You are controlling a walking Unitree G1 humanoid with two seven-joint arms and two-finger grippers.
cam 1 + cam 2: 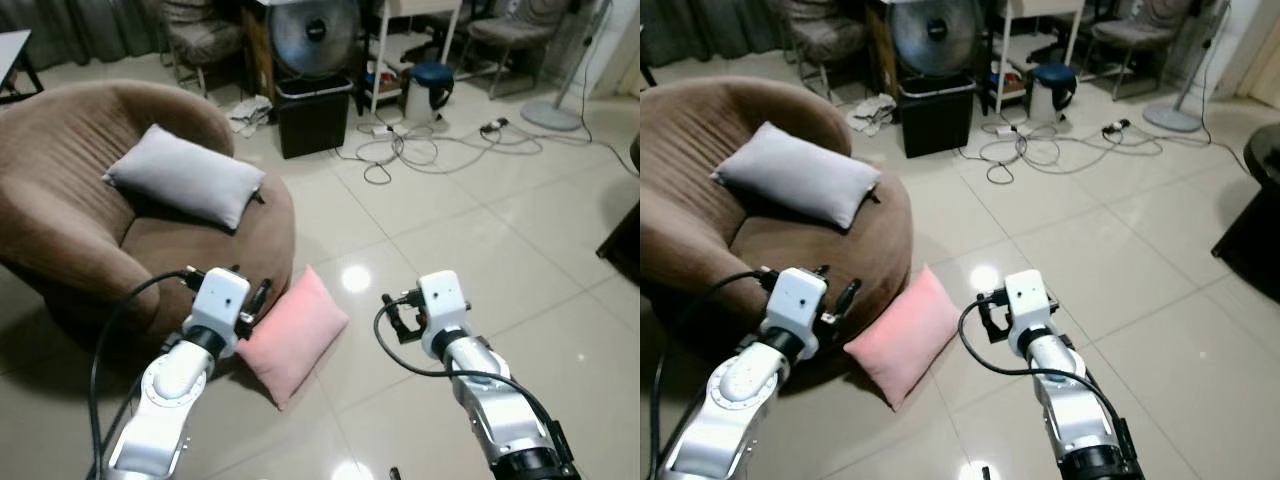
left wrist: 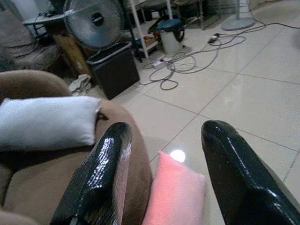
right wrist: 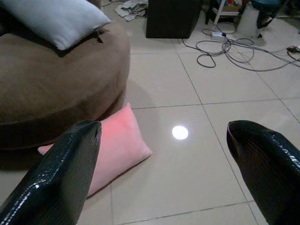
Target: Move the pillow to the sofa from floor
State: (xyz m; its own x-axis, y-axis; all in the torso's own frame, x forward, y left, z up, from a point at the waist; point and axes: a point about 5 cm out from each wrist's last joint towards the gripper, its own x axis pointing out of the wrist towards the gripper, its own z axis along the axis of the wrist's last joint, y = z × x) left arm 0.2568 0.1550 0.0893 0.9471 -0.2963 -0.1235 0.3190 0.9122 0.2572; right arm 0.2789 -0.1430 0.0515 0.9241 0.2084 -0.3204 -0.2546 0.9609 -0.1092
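2 pillows show in the left eye view: a pink pillow [image 1: 292, 343] on the floor [image 1: 470, 230], leaning against the base of the brown sofa [image 1: 60, 215], and a grey pillow [image 1: 186, 176] already on the seat. The pink one lies just ahead of the left gripper [image 1: 258, 298] and to the left of the right gripper [image 1: 396, 318], between the 2 arms. It looks soft and light, likely to sag if pinched at 1 corner, so a hold across its near edge or a squeeze from both sides seems safer.

From the right eye view, a black bin [image 1: 936, 113], a fan [image 1: 931, 32], a tangle of cables [image 1: 1050, 145] and chairs stand well beyond both grippers, clear of the short lift to the seat. Only the sofa's rounded front edge stands in the way, so the pillow must go up and over it.

Along the left wrist view, both black fingers [image 2: 101, 173] are spread wide with nothing between them; the pink pillow sits low in the gap, touching the sofa.

Through the right wrist view, the fingers [image 3: 63, 178] are also wide apart and empty, the pink pillow lying ahead beside the left finger, with a glare spot on the tile past it.
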